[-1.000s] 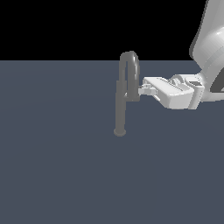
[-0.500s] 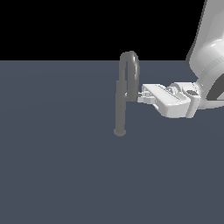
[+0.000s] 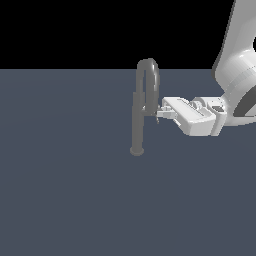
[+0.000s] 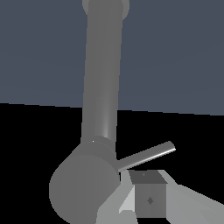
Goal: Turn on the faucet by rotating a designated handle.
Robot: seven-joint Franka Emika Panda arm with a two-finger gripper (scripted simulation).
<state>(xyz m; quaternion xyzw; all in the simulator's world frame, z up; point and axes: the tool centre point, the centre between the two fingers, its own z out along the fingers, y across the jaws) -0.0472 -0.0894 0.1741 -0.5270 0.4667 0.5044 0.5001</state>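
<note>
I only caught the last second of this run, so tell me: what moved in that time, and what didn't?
The hand slid toward the exterior view's left, closing on the faucet until its fingertips reach the column beside the handle. It also sank slightly. No grasp is visible. The faucet kept its place and upright pose, but its handle turned.

Claw (image 3: pixel 158 116) moved closer to faucet (image 3: pixel 138 120), now at handle (image 4: pixel 146 156).

No text, label, brand, number or sign is readable anywhere.
</note>
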